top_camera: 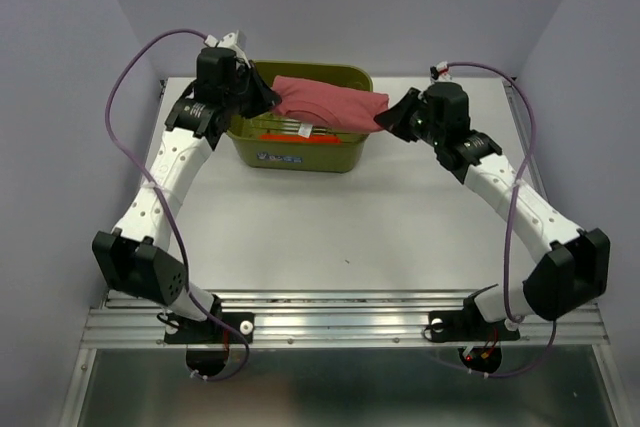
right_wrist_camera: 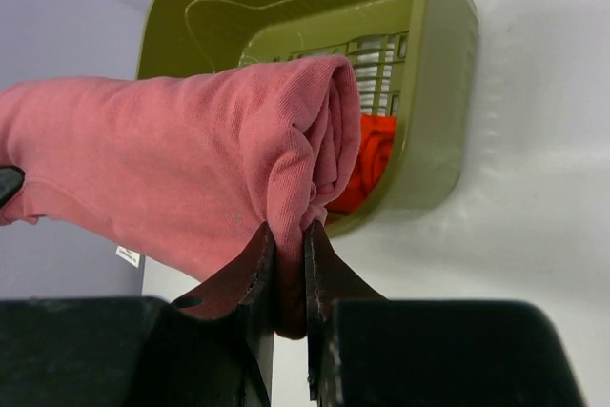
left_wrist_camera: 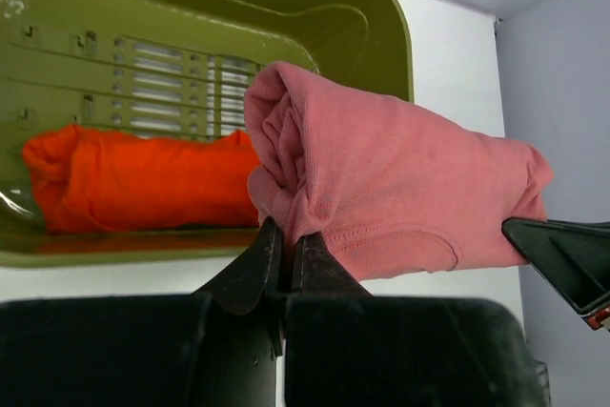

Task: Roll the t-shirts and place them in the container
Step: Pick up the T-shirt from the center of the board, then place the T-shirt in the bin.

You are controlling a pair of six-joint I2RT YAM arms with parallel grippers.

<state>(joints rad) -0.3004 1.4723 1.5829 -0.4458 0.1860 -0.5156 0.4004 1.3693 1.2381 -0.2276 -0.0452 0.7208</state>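
Note:
The rose-red t-shirt (top_camera: pixel 330 102) is rolled into a long bundle and hangs above the olive-green basket (top_camera: pixel 300 155). My left gripper (top_camera: pixel 268 99) is shut on its left end (left_wrist_camera: pixel 286 178). My right gripper (top_camera: pixel 392 115) is shut on its right end (right_wrist_camera: pixel 295 169). The orange-red t-shirt (left_wrist_camera: pixel 133 183) lies as a compact roll inside the basket, under the held roll; it also shows in the right wrist view (right_wrist_camera: pixel 374 154) and as a strip in the top view (top_camera: pixel 300 137).
The basket stands at the back middle of the white table (top_camera: pixel 330 227). Purple cables loop from both arms. A metal rail (top_camera: pixel 340 317) runs along the table's near edge.

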